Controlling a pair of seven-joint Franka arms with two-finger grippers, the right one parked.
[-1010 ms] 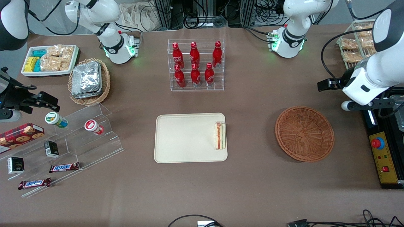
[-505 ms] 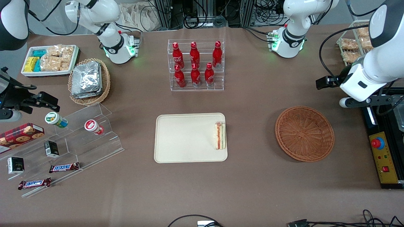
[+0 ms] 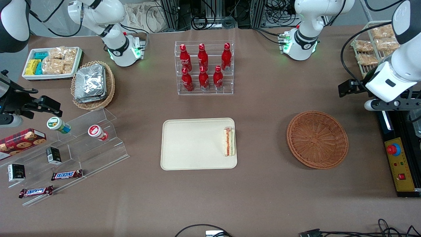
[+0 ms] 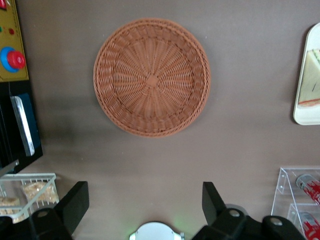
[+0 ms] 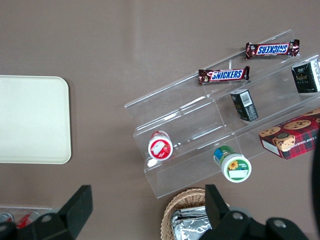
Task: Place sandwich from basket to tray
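Sandwich (image 3: 229, 142) is lying on the tray (image 3: 194, 144), at the edge nearest the basket (image 3: 317, 139). Basket is sitting on the tabletop (image 3: 263, 191). End effector (image 4: 145, 205) is hanging above the basket, fingers spread, gripping nothing.

The tray (image 4: 307, 80) and sandwich (image 4: 311, 77) are cut off.

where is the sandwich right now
The sandwich lies on the tray, at its edge nearest the empty basket; the open gripper hangs above the table.
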